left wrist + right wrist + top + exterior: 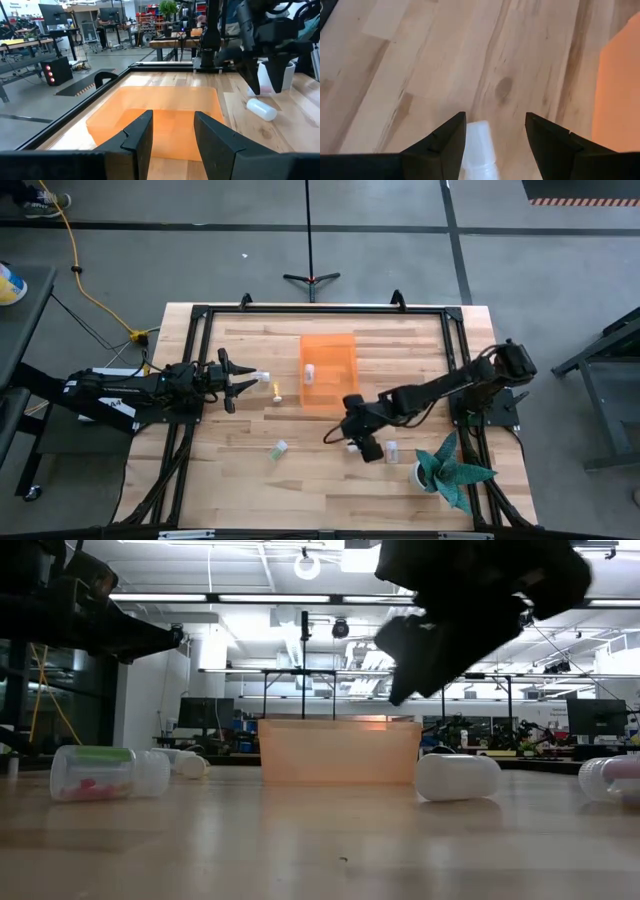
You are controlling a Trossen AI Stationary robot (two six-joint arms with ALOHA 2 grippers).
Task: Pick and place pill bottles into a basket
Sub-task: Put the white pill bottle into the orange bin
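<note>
The right gripper (pixel 352 442) hangs over the table (pixel 240 490), between the basket (pixel 329 373) and the table's near edge. Its fingers are part open, with a white bottle (pixel 480 150) lying on its side between them, not yet gripped. To finish this grasp well, lower until the fingers bracket the bottle's round body at mid-length, then close squarely across it. A smooth cylinder on a flat board is likely to roll if touched on one side first.

The left gripper (pixel 236 379) waits near the table's left edge, fingers apart. The small white bottle (pixel 262 377) below its fingertips is not held.

The basket is a translucent orange tray with low thin walls, set near the far edge at mid-width; one white bottle (pixel 310 373) already lies in it. The table is pale wood planking with visible grain and knots. A clear bottle with pink contents (pixel 105 771) lies on its side toward the near-left area.
</note>
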